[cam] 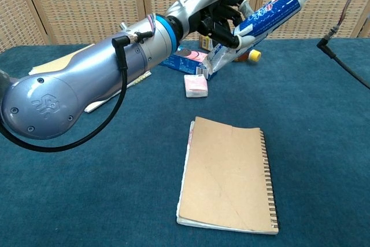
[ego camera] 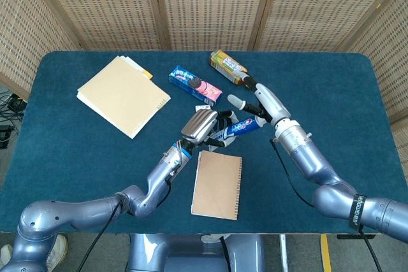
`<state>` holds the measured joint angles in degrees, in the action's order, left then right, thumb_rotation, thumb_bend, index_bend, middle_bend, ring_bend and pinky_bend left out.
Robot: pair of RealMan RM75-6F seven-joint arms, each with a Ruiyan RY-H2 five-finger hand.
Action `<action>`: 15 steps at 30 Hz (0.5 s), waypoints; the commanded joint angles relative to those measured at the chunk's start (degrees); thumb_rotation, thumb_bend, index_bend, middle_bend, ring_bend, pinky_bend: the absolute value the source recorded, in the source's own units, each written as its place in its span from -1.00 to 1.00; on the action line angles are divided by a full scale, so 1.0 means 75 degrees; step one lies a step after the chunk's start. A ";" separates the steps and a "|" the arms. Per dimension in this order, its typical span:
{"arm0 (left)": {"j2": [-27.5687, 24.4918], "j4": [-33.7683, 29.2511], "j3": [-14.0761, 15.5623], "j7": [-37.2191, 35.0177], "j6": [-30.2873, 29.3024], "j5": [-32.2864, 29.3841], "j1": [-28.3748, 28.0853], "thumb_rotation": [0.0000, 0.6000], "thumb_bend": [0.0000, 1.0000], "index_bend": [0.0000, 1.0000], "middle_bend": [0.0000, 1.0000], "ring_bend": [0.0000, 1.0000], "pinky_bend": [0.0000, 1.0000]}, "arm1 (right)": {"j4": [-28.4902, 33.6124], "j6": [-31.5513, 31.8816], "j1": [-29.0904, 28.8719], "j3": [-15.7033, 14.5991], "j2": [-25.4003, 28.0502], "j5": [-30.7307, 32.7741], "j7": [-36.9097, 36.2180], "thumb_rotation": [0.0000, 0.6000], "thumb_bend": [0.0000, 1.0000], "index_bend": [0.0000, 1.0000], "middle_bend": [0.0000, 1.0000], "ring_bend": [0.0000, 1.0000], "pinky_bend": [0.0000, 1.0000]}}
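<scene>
Toothpaste point(ego camera: 234, 128) sat near centre of the head view, lifted off the table point(ego camera: 331, 87), tilted w/ cap end toward the right. Left hand point(ego camera: 203, 125) gripped its lower end, fingers wrapped round the tube; in the chest view that hand point(cam: 215, 15) showed at upper centre w/ the tube point(cam: 270, 11) slanting up to the upper right. Right hand point(ego camera: 260, 101) hovered just right of the cap end, fingers spread, holding nothing; couldn't tell if it touched the tube. Notebook point(ego camera: 217, 185) lay flat below centre. Folder point(ego camera: 122, 95) lay at upper left. Cookie pack point(ego camera: 194, 85) lay above centre, a bottle point(ego camera: 228, 66) right of it. Pink eraser point(cam: 195, 86) lay below the left hand in the chest view.
</scene>
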<state>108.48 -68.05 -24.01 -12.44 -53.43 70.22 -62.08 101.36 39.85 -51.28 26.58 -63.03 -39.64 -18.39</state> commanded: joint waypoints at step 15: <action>0.0035 -0.0145 -0.0102 -0.0086 -0.0203 0.0067 -0.0074 1.00 0.14 0.49 0.26 0.18 0.21 | -0.0032 -0.0374 0.0316 0.0140 -0.0054 -0.0597 -0.0750 -1.00 -1.00 -1.00 -1.00 -1.00 -1.00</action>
<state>108.71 -69.13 -24.72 -13.14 -54.97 70.77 -62.58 101.18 37.01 -48.93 27.53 -63.31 -44.04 -23.82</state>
